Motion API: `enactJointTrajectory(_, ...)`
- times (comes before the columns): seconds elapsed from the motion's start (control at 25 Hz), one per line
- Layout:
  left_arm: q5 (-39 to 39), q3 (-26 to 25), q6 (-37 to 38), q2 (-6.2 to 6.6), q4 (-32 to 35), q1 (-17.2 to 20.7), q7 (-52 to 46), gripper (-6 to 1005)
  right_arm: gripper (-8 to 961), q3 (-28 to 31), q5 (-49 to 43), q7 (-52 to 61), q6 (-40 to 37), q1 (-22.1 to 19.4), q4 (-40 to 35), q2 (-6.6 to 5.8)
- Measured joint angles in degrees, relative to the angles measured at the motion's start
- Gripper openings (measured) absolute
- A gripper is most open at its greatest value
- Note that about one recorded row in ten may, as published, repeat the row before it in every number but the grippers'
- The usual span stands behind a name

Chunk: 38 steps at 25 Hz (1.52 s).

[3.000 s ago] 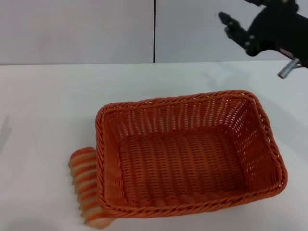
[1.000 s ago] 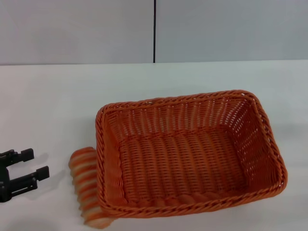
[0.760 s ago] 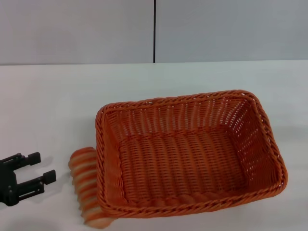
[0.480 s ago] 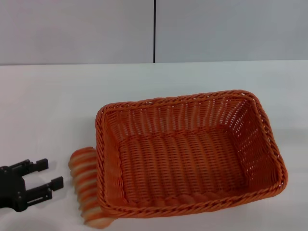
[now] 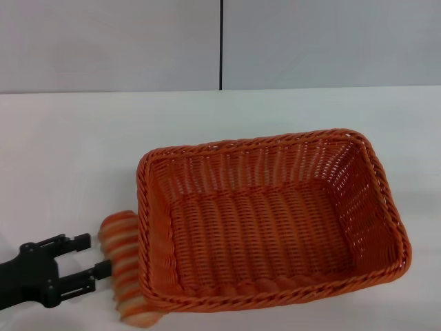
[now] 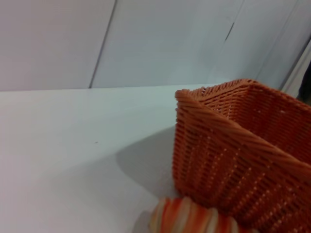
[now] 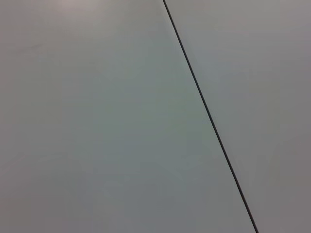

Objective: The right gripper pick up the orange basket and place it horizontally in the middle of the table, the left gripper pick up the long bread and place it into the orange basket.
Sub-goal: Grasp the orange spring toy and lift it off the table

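The orange basket (image 5: 269, 221) stands upright on the white table (image 5: 69, 152), long side across, near the front middle. Against its left wall lies the long bread (image 5: 122, 265), orange and cream striped, partly tucked under the rim. My left gripper (image 5: 89, 256), a black claw, is open just left of the bread, one fingertip almost touching its side. In the left wrist view the basket (image 6: 243, 150) fills the right side and the bread (image 6: 194, 218) shows at the lower edge. The right gripper is out of view.
A grey wall with a dark vertical seam (image 5: 221, 45) rises behind the table. The right wrist view shows only that wall and its seam (image 7: 209, 116). Bare tabletop lies left of and behind the basket.
The right arm left the head view after the earliest frame. My left gripper came in from the lower left and has moved right, closing on the bread's side, fingers staying open.
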Motion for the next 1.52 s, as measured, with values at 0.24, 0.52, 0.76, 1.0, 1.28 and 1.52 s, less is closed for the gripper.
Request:
enactJointTrajectory(0.24,0.13,0.42,-0.44,-0.07,-2.9,-1.77,0.26,734,515,0.0,0.09,0.06,0.09,-0.18,-0.08,0.05)
enactJointTrajectory(0.52,0.08,2.35,-2.37,-0.16,-3.34,-2.19,0.49,727,515,-0.01,0.13,0.06,0.1,-0.08,-0.69,0.09)
enactJointTrajectory(0.76,0.01,4.15,-3.3,0.07,-4.0,-2.78,0.05,699,516,-0.01,0.26,0.06,0.08,-0.04,-0.77,0.08)
enactJointTrajectory(1.0,-0.31,6.1,-3.35,0.0,-4.01,-2.78,2.81,649,516,0.45,0.26,0.06,0.0,0.33,-0.78,0.02)
enactJointTrajectory(1.28,-4.76,5.7,-2.88,-0.06,-3.93,-1.63,5.82,590,515,0.6,0.26,0.06,-0.34,0.43,-0.98,-0.01)
enactJointTrajectory(1.52,-5.78,4.13,-2.84,0.22,-3.12,-1.31,5.55,510,515,0.71,0.26,0.04,-0.34,0.56,-1.15,0.0)
